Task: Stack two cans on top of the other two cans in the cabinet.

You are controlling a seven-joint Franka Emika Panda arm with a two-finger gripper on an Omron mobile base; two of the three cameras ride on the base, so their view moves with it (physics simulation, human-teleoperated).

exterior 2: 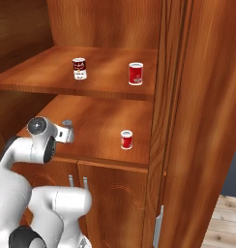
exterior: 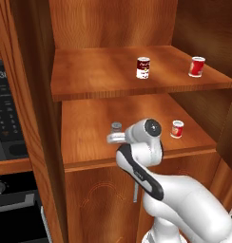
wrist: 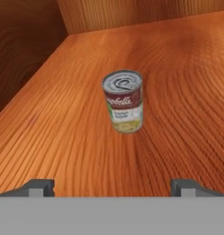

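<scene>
On the cabinet's lower shelf (exterior: 89,137) stands the dark-red, white and yellow can with a silver lid (wrist: 124,101), upright (exterior: 116,126). My gripper (wrist: 113,189) is open just in front of it, short of the can, with nothing between its fingertips (wrist: 38,187). The small red can with a yellowish patch (exterior: 177,129) stands further right on the same shelf (exterior 2: 126,139). On the upper shelf (exterior: 99,76) stand the red-over-white can (exterior: 143,67) and, to its right, the plain red can (exterior: 197,66); both also show in the right base view (exterior 2: 79,68) (exterior 2: 135,73).
The upper shelf board (exterior 2: 91,92) overhangs the lower shelf. The cabinet's side walls (exterior 2: 202,121) close both shelves in. Two lower doors with slim handles (exterior 2: 84,183) sit under the shelf. A black oven (exterior: 8,142) stands left of the cabinet.
</scene>
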